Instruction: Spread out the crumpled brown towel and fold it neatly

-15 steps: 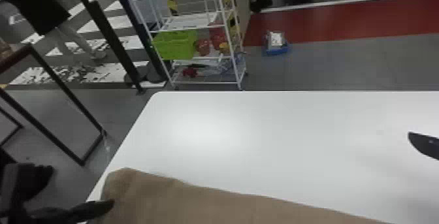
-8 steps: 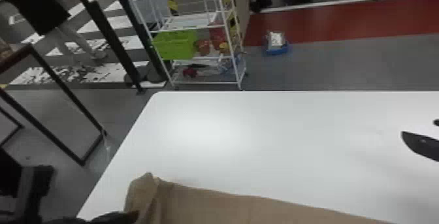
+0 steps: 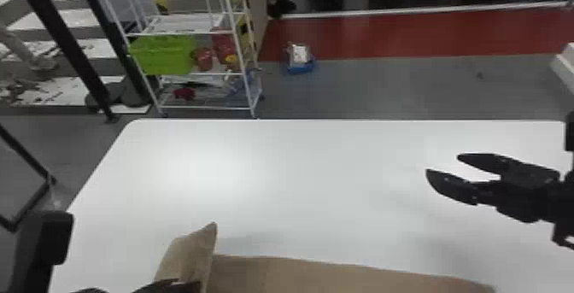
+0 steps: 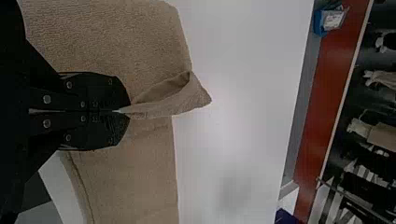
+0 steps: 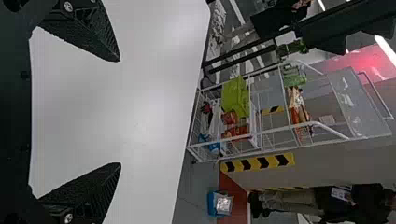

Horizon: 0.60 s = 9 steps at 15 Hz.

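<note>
The brown towel [image 3: 299, 273] lies along the table's near edge in the head view, its left end raised in a fold with a pointed corner. At that raised end is my left gripper [image 3: 171, 287], low in the view. In the left wrist view my left gripper [image 4: 122, 111] is shut on the towel [image 4: 121, 42], pinching a lifted flap while the rest lies flat beneath. My right gripper [image 3: 442, 163] stands open above the right part of the table, apart from the towel. The right wrist view has the right gripper [image 5: 120, 112] with its fingers wide apart and nothing between them.
The white table [image 3: 307, 177] extends beyond the towel, with bare surface between it and the far edge. Behind the table stand a white wire shelf [image 3: 192, 31] with a green basket [image 3: 162, 55], and a blue box [image 3: 300, 63] on the floor.
The towel's left end has been lifted and drawn to the right with my left gripper, its corner now standing up in a fold. My right gripper has come further in from the right.
</note>
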### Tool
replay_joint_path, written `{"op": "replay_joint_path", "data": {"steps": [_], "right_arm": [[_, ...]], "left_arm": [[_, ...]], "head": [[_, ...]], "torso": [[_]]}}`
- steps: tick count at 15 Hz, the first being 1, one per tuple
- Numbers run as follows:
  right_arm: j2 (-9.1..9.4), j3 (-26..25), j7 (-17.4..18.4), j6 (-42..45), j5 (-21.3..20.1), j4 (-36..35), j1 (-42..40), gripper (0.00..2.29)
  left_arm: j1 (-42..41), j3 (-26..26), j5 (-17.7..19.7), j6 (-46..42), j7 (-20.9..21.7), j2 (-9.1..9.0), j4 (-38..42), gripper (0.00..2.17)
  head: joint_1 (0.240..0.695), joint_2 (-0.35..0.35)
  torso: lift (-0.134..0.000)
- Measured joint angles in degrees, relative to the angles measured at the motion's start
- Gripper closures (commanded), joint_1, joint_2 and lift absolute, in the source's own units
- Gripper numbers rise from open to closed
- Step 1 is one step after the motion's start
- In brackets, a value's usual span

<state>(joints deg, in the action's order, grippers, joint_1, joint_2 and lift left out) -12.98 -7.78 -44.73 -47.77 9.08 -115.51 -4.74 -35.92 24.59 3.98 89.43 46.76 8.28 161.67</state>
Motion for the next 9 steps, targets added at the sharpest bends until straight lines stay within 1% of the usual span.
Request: {"op": "replay_joint_path", "data": {"steps": [2,3,4,6,9], "right_arm": [[-0.25,-0.13,0.0,0.0,-0.04,0.02,0.23,0.08],[-0.38,-0.2,0.0,-0.03,-0.05,0.02,0.37,0.08],[-0.45,-0.22,0.0,-0.04,-0.03,0.02,0.47,0.08],[-0.52,-0.35,0.0,0.07,0.17,0.08,0.52,0.08],[-0.86,-0.48,0.06,0.81,0.29,0.42,0.65,0.08]], "left_arm": [[0.37,-5.9,-2.22,0.0,-0.76,-0.21,0.59,1.7],[0.4,-9.91,-4.43,0.0,-0.94,-0.24,1.27,1.7],[0.41,-13.93,-7.18,0.0,-0.95,-0.11,1.74,1.7],[0.24,-20.21,-11.61,0.0,-0.91,0.43,1.88,1.7],[-0.11,-26.82,-14.43,0.0,-1.65,0.7,1.74,1.7]], "head": [[0.695,0.064],[0.695,0.016],[0.695,-0.004],[0.695,-0.037],[0.695,-0.1]], "torso": [[-0.122],[-0.122],[-0.122],[-0.122],[-0.122]]}}
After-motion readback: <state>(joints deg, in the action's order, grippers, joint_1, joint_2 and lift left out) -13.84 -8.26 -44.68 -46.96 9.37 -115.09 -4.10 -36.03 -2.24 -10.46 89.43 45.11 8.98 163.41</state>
